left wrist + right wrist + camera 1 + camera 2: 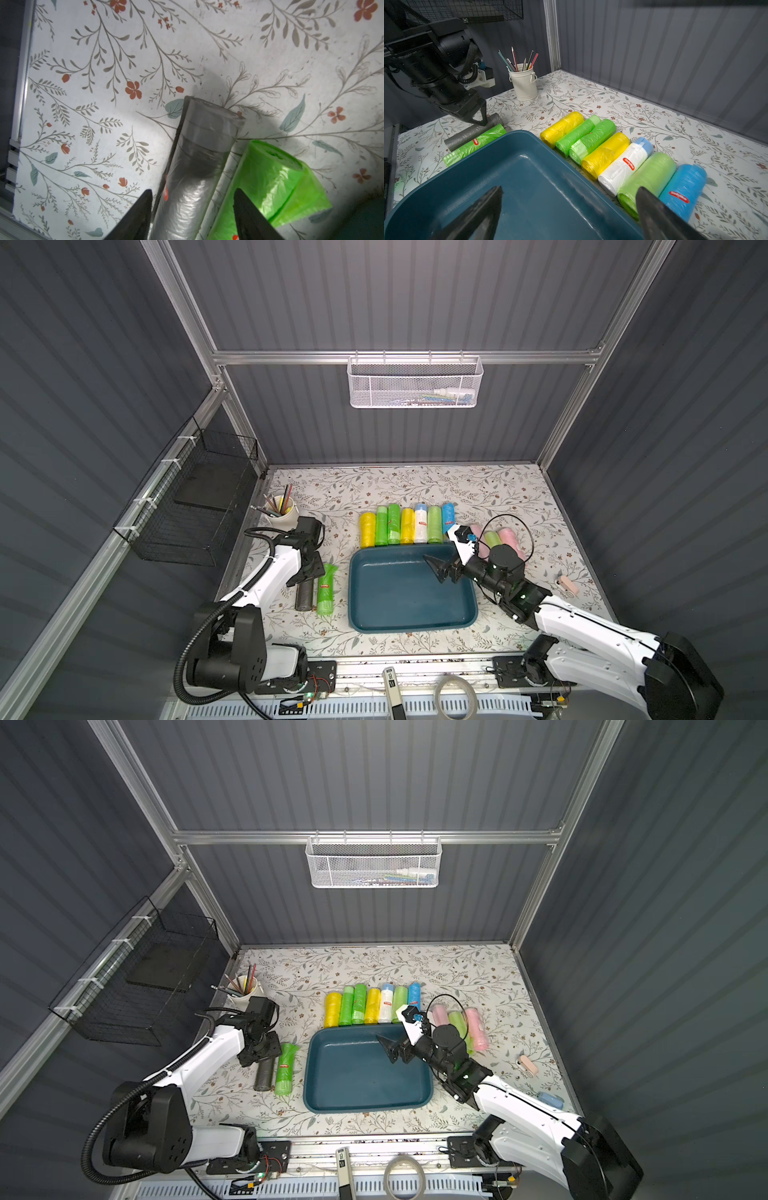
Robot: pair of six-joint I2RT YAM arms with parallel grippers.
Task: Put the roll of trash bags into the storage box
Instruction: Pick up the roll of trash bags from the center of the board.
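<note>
Fingers (137,216) straddle grey roll (199,166); green roll (270,182) just beside.

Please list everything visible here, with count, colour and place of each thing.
storage box: 1, dark teal, table middle, empty.
row of rolls: 7, yellow, green, white, blue, behind the box.
grey roll: 1, grey, left of the box.
green roll: 1, green, between grey roll and box.
rolls at right: 3, pink, green, pink, right of the row.
cup of pencils: 1, white, back left.
small thing: 1, pink, right edge.
wire basket: 1, black, left wall.
mesh basket: 1, white, back rail.
left gripper: 1, black, jaws apart around grey roll.
right gripper: 1, black, jaws open over the box.
</note>
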